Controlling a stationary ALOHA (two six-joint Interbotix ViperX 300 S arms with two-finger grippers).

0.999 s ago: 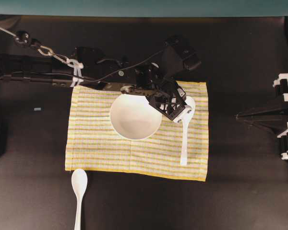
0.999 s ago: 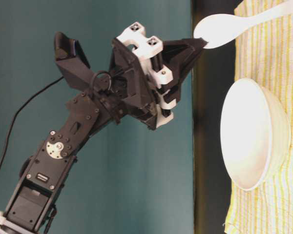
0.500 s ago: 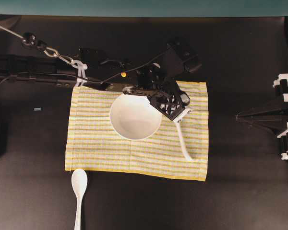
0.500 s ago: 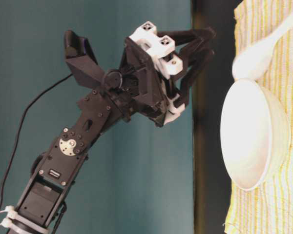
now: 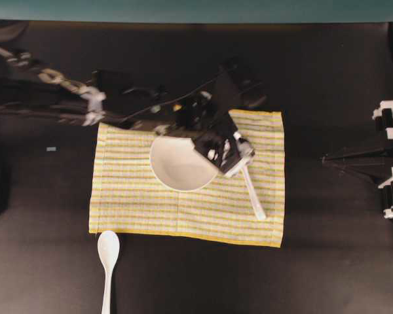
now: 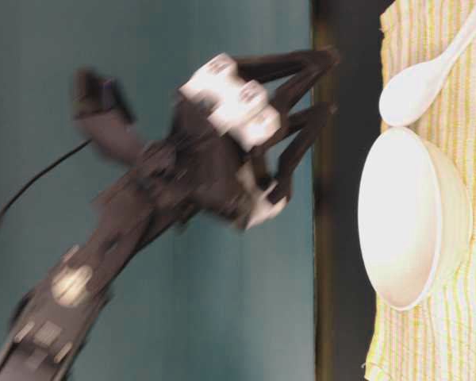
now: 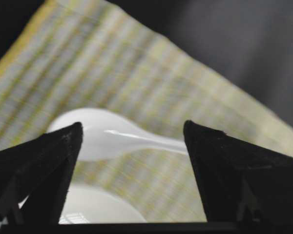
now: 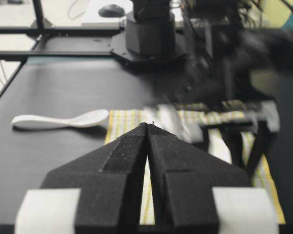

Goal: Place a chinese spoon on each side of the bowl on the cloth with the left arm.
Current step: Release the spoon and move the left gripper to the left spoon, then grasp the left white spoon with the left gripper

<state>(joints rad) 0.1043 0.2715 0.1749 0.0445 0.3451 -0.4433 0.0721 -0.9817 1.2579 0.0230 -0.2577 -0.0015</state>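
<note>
One chinese spoon (image 5: 251, 191) lies on the cloth (image 5: 131, 196) just right of the bowl (image 5: 177, 163); it seems to touch the rim. Above it my left gripper (image 5: 230, 156) is spread wide, empty. My right gripper (image 8: 147, 127) is closed. The other spoon (image 5: 108, 261) lies off the cloth.

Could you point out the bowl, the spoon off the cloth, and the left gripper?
bowl (image 5: 177, 167), overhead view, inner base.
chinese spoon (image 5: 108, 248), overhead view, scoop.
left gripper (image 7: 132, 139), left wrist view, gap between fingertips.
</note>
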